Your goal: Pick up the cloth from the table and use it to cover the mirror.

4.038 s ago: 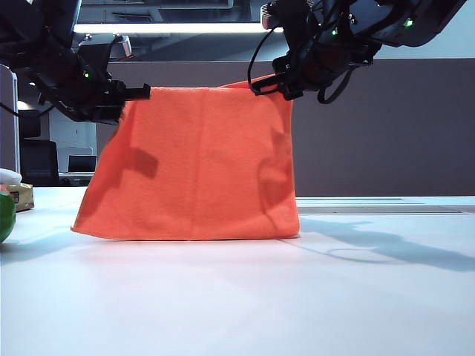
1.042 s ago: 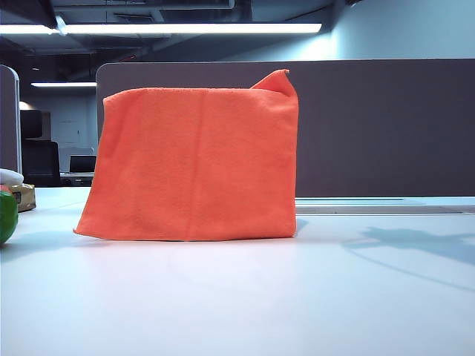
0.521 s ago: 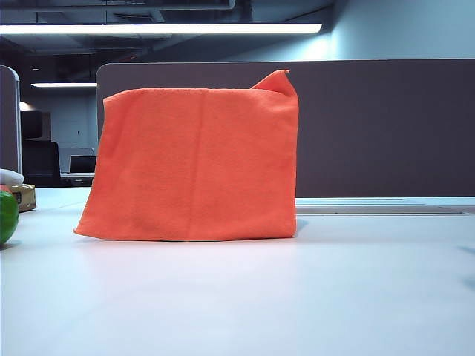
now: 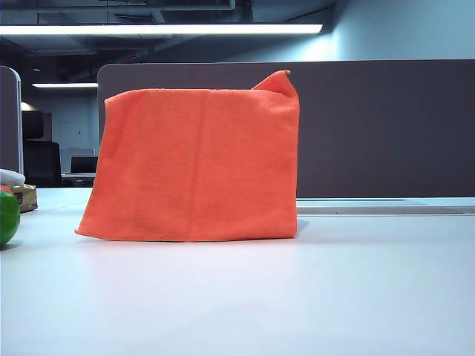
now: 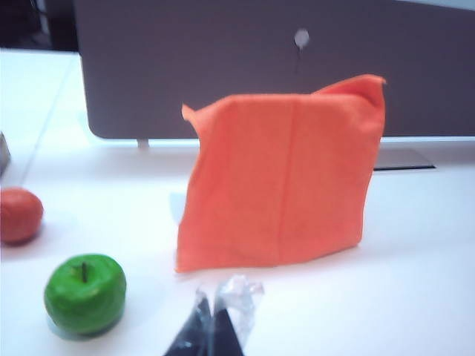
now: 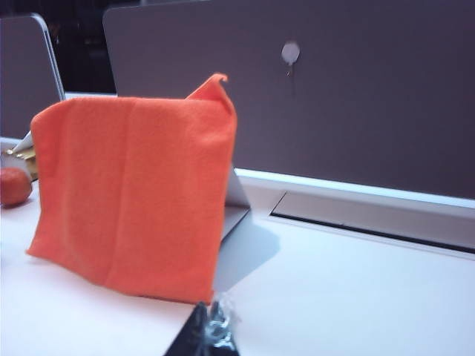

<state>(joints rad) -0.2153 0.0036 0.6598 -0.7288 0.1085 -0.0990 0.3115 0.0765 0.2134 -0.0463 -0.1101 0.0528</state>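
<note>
The bright orange cloth (image 4: 193,163) hangs draped over the upright mirror on the white table (image 4: 297,297), one corner sticking up at its top right. From the exterior view the mirror is fully hidden beneath it. In the right wrist view a grey sliver of the mirror (image 6: 236,204) peeks past the cloth (image 6: 133,193). My left gripper (image 5: 213,304) is shut and empty, drawn back in front of the cloth (image 5: 282,178). My right gripper (image 6: 210,319) is also shut and empty, drawn back well away from the cloth. Neither arm shows in the exterior view.
A green apple (image 5: 84,293) and an orange-red fruit (image 5: 18,215) lie on the table to the cloth's left; the apple (image 4: 6,216) sits at the exterior view's left edge. A big grey partition panel (image 4: 386,126) stands behind the cloth.
Both grippers let go of the cloth's top corners and the arms left the exterior view. Their shadows on the table at the right have gone. The cloth stays draped, unmoved.
</note>
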